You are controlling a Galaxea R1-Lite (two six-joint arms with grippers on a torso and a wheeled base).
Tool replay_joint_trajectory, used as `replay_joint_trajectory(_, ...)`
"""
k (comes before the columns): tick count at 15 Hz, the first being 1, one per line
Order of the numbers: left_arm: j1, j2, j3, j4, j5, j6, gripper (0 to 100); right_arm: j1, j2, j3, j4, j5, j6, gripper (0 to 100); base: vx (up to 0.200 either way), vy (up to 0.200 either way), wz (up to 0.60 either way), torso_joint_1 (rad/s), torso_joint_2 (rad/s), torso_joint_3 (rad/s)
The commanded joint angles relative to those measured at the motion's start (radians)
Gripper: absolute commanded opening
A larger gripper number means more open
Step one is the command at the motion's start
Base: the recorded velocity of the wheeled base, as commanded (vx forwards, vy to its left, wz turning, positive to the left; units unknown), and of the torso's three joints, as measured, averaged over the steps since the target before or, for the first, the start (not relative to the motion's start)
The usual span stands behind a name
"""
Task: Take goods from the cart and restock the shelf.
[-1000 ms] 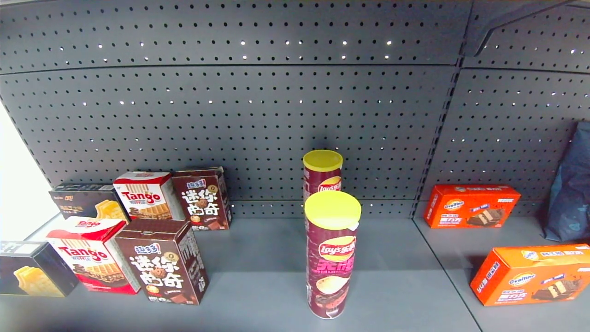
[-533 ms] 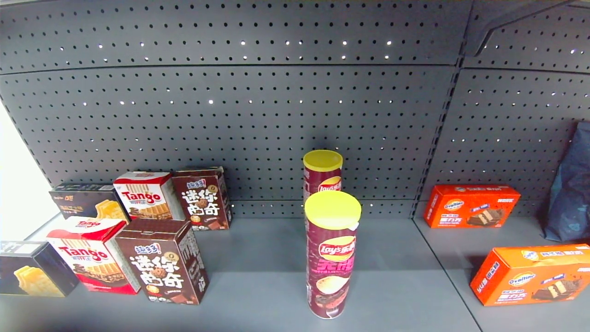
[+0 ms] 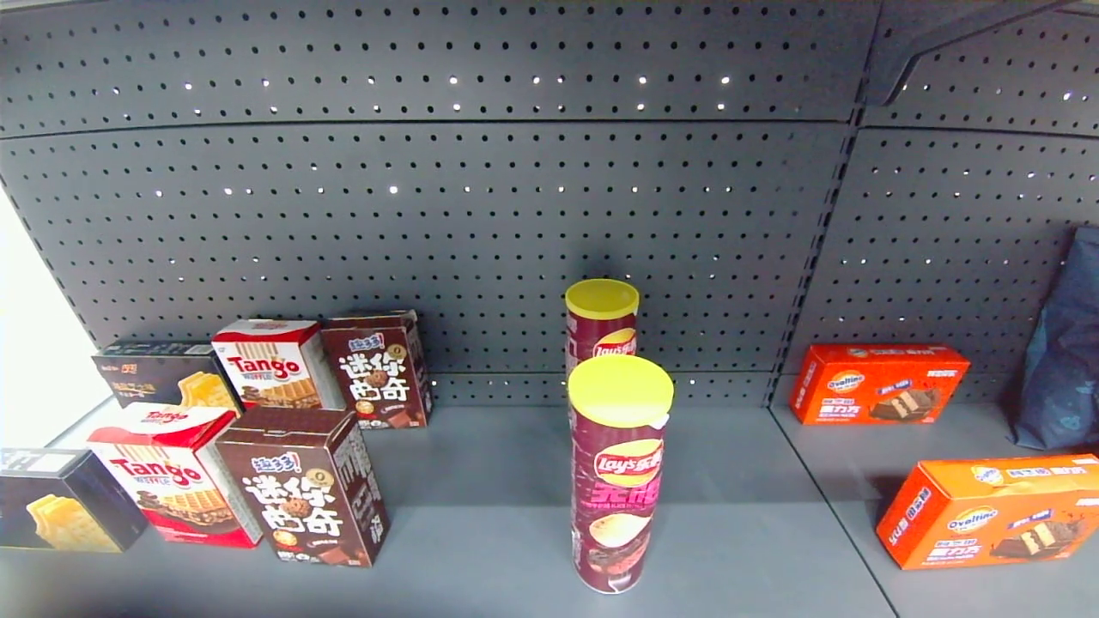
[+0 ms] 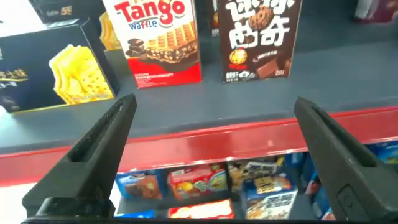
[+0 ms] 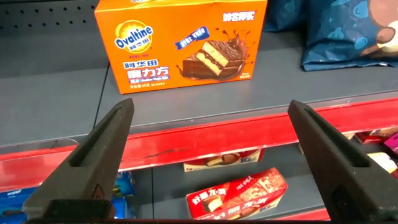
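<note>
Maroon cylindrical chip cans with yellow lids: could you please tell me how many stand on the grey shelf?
2. The front maroon can stands upright, centre front; the rear maroon can stands right behind it, by the perforated back panel, its lower part hidden. Another could hide behind.

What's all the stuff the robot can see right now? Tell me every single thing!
chip cans: 2, dark red with yellow lids, middle of the shelf, one behind the other
cookie boxes: 2, brown, left part, one behind the other
waffle boxes: 2, red and white, just left of the brown ones
cracker boxes: 2, black with yellow pictures, far left
orange boxes: 2, orange, right part
bags: 2, dark blue, far right, one behind the other
shelf: 1, grey with a red front edge
back wall: 1, grey with holes, behind everything
lower packs: several, red and blue, under the red edge
left claw: 1, black, open, facing the waffle box
right claw: 1, black, open, facing an orange box
</note>
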Motion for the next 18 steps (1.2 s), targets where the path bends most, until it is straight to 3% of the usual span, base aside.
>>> replay_joint_trajectory(1, -0.007, -0.024, -0.001, -0.003, 0.004, -0.064, 100, 0.0, 0.004, 0.001, 0.0, 0.0, 0.0, 100, 0.0, 0.0, 0.0, 0.0, 0.0, 0.0)
replay_joint_trajectory(7, -0.007, -0.024, 0.0, -0.001, -0.006, -0.045, 100, 0.0, 0.004, -0.001, 0.0, 0.0, 0.0, 100, 0.0, 0.0, 0.0, 0.0, 0.0, 0.0)
replay_joint_trajectory(8, -0.007, -0.024, 0.0, 0.0, -0.058, -0.02, 100, 0.0, 0.004, -0.001, 0.0, 0.0, 0.0, 100, 0.0, 0.0, 0.0, 0.0, 0.0, 0.0)
replay_joint_trajectory(9, -0.007, -0.024, -0.001, 0.0, -0.079, -0.018, 100, 0.0, 0.004, 0.001, 0.0, 0.0, 0.0, 100, 0.0, 0.0, 0.0, 0.0, 0.0, 0.0)
replay_joint_trajectory(13, -0.007, -0.024, -0.001, 0.0, -0.079, -0.018, 100, 0.008, 0.007, -0.001, 0.002, 0.0, 0.0, 100, 0.0, 0.0, 0.0, 0.0, 0.0, 0.0)
replay_joint_trajectory(15, -0.007, -0.024, -0.001, 0.0, -0.079, -0.018, 100, 0.228, 0.101, -0.002, 0.006, 0.0, -0.002, 100, 0.0, 0.0, 0.0, 0.0, 0.0, 0.0)
replay_joint_trajectory(17, -0.007, -0.024, -0.001, 0.0, -0.078, -0.017, 100, 0.242, -0.033, -0.001, 0.0, 0.0, -0.003, 100, 0.0, 0.0, 0.0, 0.0, 0.0, 0.0)
replay_joint_trajectory(18, -0.007, -0.024, 0.0, 0.0, -0.048, -0.017, 100, 0.251, -0.077, 0.001, -0.001, 0.0, -0.003, 100, 0.0, 0.0, 0.0, 0.0, 0.0, 0.0)
